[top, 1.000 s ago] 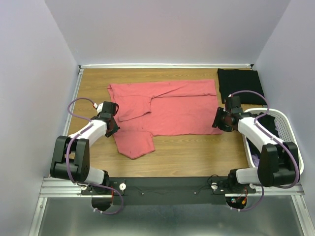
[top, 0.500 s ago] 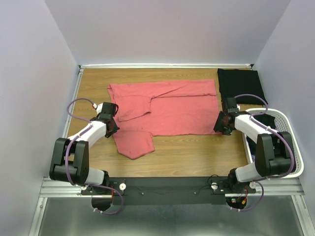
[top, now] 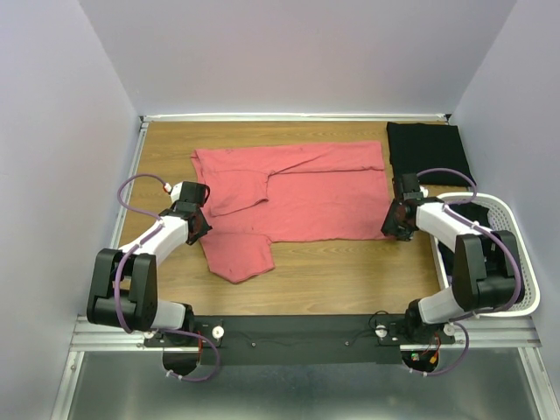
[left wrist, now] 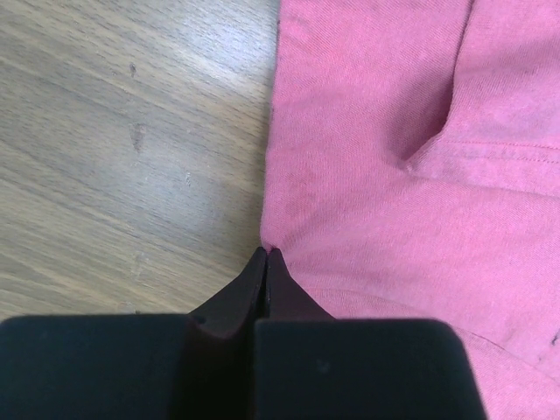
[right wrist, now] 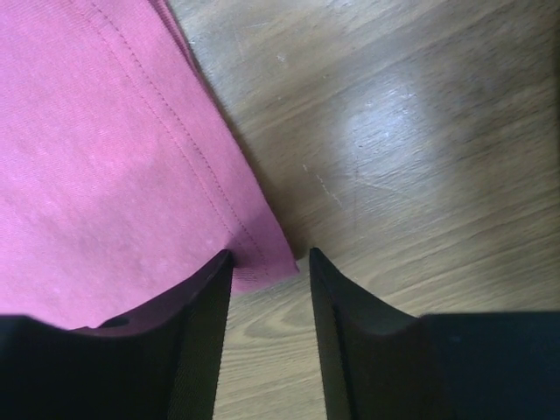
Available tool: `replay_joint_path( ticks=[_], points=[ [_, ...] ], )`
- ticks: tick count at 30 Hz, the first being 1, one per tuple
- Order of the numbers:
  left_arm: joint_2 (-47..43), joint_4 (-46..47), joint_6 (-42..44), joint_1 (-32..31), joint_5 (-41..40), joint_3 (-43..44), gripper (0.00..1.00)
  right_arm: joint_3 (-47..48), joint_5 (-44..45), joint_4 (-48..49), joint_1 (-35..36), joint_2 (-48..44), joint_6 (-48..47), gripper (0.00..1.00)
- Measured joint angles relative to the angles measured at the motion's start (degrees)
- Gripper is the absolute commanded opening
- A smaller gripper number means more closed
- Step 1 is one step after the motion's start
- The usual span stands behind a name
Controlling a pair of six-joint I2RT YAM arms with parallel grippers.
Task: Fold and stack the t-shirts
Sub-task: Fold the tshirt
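early: wood-grain table [top: 332, 262]; coral-pink tee [top: 306, 192] mid-table, half folded, soft knit, stitched hem. slatted white basket [top: 523, 289] at right holds more cloth. one black tee [top: 426, 150] folded square, far-right corner. left fingers [left wrist: 236, 297] pinched shut on coral's left edge; right fingers [right wrist: 201, 324] open, straddling its near-right corner.

Matt coral cloth t-shirt [top: 306, 197], glossy wood-grain table [top: 350, 271]
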Motion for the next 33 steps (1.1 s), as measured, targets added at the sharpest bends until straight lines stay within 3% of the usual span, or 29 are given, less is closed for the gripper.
replay_joint_path(
  ticks=[4, 11, 16, 25, 33],
  points=[
    [-0.02, 0.02, -0.02, 0.02, 0.02, -0.07, 0.0, 0.15, -0.68, 0.28, 0.0, 0.31, 0.22, 0.36],
    [-0.33, 0.04, -0.07, 1.46, 0.31, -0.28, 0.0, 0.13, -1.6, 1.44, 0.15, 0.37, 0.68, 0.01],
    [-3.56, -0.66, -1.25, 3.56, 1.88, -0.33, 0.0, -0.09, -1.97, 1.44, 0.15, -0.11, 0.66, 0.0],
    [-17.38, -3.78, -4.72, 6.03, 3.63, -0.7, 0.0, 0.87, -4.11, -5.44, 0.22, -8.41, -0.2, 0.0],
    [-10.97, -4.9, -3.89, 7.54, 3.72, 2.36, 0.0, 11.17, -3.91, -6.78, 0.22, -2.71, -2.05, 0.0]
  ],
)
